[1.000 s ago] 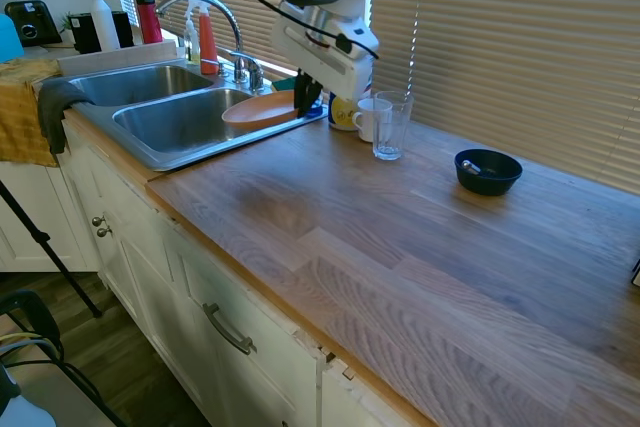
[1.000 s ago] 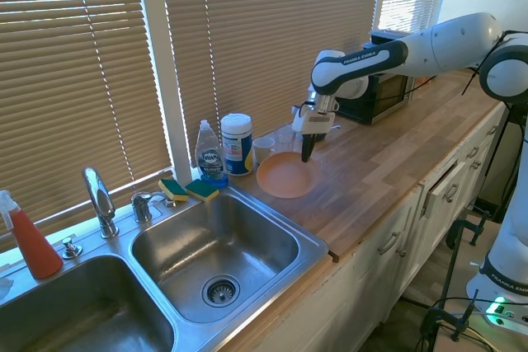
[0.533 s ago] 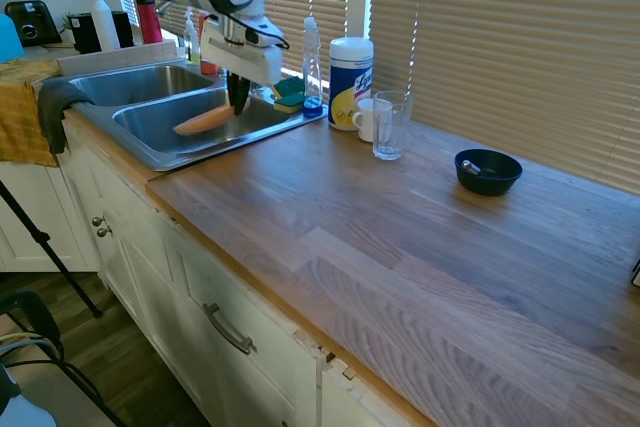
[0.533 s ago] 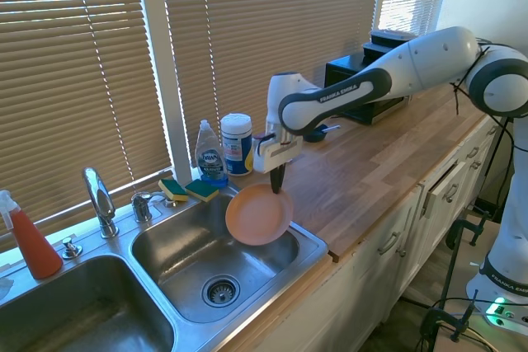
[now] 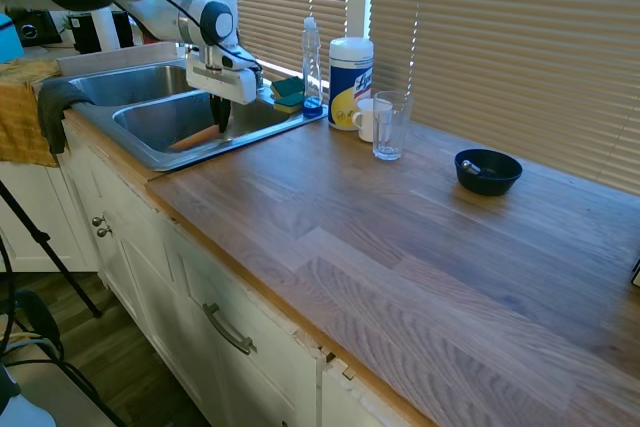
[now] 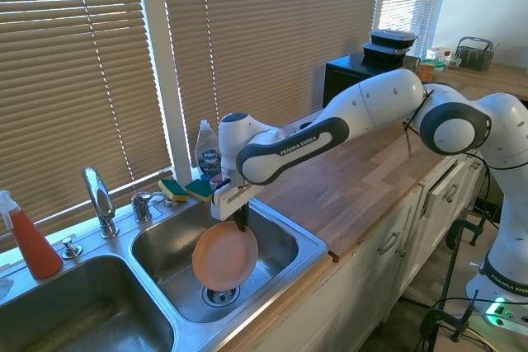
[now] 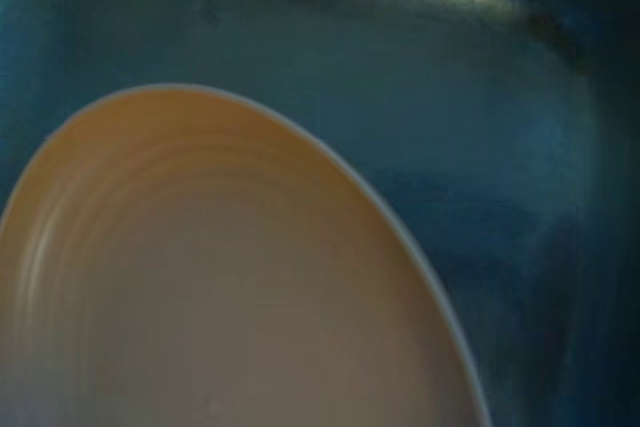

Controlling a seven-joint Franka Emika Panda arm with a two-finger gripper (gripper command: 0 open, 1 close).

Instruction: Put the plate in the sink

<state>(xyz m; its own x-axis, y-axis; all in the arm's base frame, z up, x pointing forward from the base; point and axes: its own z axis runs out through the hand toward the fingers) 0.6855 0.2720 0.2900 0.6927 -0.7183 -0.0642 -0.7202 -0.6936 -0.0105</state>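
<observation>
Lowered into the sink (image 6: 285, 228), tool (image 6: 240, 220) grips plate (image 6: 224, 256).

Dark blue bowl (image 5: 488, 171) on wood counter (image 5: 420, 247), clear glass (image 5: 390, 126) beside white mug (image 5: 368, 118), wipes canister (image 5: 350, 67), dish soap btl (image 5: 312, 65), 2 sponges (image 5: 289, 92)

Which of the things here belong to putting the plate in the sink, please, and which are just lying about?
Job: plate, held at its rim by the gripper, inside the sink.

Lying about: blue bowl, glass, white mug, wipes canister, dish soap, sponges, red spray bottle.
</observation>
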